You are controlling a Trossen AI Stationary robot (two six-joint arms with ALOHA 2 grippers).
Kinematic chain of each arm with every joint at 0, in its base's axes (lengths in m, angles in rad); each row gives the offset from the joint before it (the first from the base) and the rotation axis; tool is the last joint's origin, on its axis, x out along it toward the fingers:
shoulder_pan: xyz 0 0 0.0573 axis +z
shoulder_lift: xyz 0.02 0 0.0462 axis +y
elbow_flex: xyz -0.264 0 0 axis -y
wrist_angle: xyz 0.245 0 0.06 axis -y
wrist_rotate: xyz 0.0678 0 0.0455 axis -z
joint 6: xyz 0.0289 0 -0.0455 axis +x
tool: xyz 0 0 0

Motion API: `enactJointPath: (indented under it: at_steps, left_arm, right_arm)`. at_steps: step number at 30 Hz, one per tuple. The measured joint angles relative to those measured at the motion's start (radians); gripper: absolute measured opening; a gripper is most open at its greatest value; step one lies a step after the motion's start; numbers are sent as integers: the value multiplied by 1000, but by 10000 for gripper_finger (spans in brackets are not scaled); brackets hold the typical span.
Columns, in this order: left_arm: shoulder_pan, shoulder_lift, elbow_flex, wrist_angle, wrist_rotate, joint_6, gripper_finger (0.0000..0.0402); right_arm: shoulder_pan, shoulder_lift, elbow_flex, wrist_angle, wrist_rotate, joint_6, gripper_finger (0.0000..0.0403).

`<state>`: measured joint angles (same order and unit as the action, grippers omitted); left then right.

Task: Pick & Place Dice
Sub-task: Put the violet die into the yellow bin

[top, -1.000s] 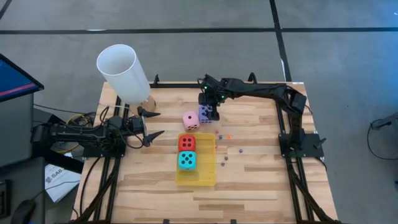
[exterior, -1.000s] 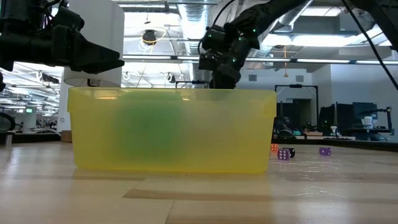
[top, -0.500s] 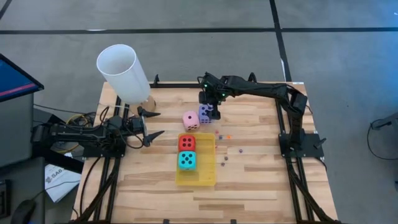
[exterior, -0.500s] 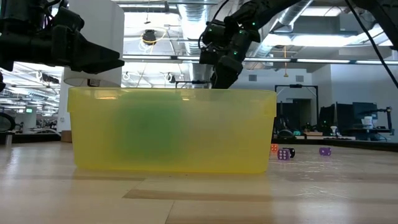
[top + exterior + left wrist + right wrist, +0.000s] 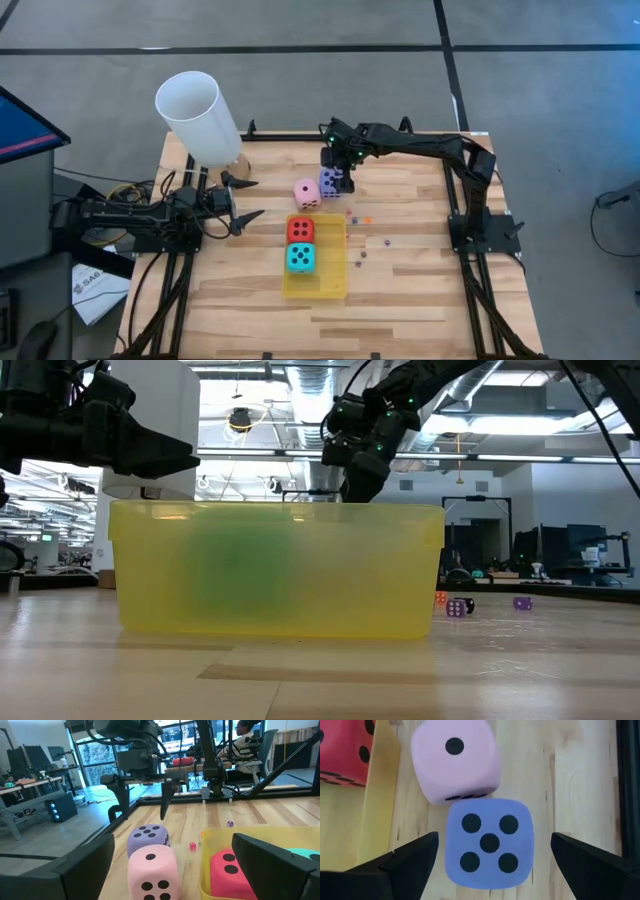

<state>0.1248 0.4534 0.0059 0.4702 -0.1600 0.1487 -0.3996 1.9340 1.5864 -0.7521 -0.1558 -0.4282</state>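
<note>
The purple die (image 5: 329,184) rests on the wood with five pips up (image 5: 489,842), its side against the pink die (image 5: 307,193) (image 5: 455,760). The red die (image 5: 300,230) and cyan die (image 5: 301,258) sit in the yellow tray (image 5: 330,275). My right gripper (image 5: 338,172) (image 5: 494,838) hangs open above the purple die, pointing down, a finger on either side of it and clear of it; the left wrist view shows this too (image 5: 142,802). My left gripper (image 5: 245,198) waits open near the table's left edge. Several tiny dice (image 5: 362,253) lie to the right of the tray.
A tall white cylinder (image 5: 200,118) stands at the table's far left corner. In the low view the tray's wall (image 5: 278,570) fills the foreground, with tiny dice (image 5: 457,607) beside it. A person (image 5: 245,740) sits in the room beyond. Bare wood lies at the near edge (image 5: 400,320).
My right gripper's wrist has risen a little over the purple die. The dice have stayed where they were.
</note>
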Motion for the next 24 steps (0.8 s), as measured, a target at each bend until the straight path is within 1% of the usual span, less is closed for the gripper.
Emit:
enactJointPath:
  at_steps: [9,16,24]
  left_arm:
    - [0,0,0,-12,0,0,392]
    - [0,0,0,-27,0,0,392]
    - [0,0,0,-26,0,0,392]
  right_arm:
    - [0,-9,0,-10,0,29,382]
    - [-13,-19,0,40,-2,-13,382]
    - [-28,-23,0,26,-1,-13,382]
